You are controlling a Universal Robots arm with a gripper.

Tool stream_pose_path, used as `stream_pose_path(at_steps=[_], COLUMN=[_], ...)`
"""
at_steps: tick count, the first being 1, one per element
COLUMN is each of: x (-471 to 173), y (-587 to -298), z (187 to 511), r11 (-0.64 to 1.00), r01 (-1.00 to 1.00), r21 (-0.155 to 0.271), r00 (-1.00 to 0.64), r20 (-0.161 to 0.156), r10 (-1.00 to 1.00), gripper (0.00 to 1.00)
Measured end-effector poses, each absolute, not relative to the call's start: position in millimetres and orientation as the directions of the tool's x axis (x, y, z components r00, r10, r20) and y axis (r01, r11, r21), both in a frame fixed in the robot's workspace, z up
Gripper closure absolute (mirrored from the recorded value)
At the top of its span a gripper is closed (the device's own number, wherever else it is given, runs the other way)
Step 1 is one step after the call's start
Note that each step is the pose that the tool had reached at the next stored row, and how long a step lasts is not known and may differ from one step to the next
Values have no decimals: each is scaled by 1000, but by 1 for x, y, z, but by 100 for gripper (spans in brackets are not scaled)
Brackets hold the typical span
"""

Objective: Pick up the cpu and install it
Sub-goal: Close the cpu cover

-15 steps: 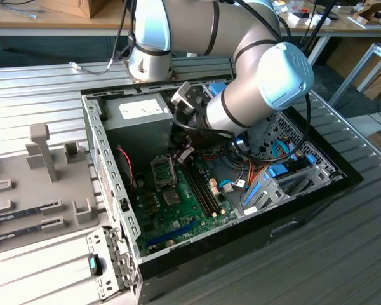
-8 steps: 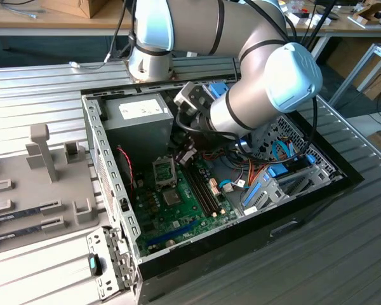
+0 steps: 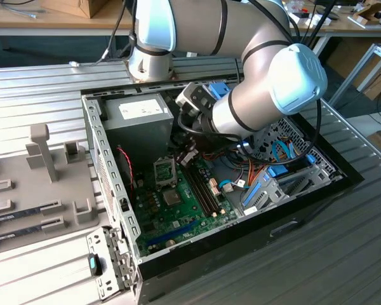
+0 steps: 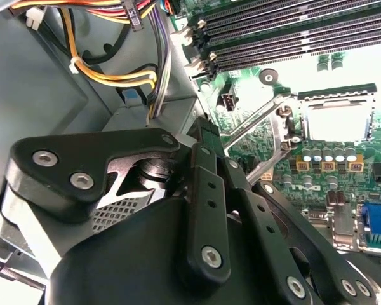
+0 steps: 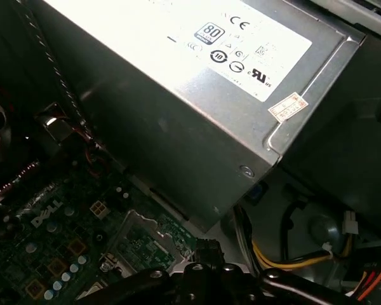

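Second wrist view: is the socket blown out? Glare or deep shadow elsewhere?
Yes: in the second wrist view the socket is washed to near white by glare. In the first wrist view the power supply label is overexposed and the motherboard sits in shadow. In the exterior view the slatted table glares bright.

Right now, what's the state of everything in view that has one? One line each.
computer case: open, side panel off.
socket frame: hinged up, lever released.
socket: uncovered; contents lost in glare.
memory slots: empty.
power supply: seated in the case.
gripper: inside the case, over the motherboard beside the socket.
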State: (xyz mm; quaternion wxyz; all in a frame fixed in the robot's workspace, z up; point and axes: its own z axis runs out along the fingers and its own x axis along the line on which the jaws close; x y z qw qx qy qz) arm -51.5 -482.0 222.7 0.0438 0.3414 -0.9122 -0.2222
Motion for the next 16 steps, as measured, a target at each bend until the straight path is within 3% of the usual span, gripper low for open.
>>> stream_pose_path(at_steps=[16], x=[-52], y=[-487], z=[230], r11=[667], r01=[-603], r21=[436], r00=[-763], r20=[-73], r10=[-642], gripper=[89])
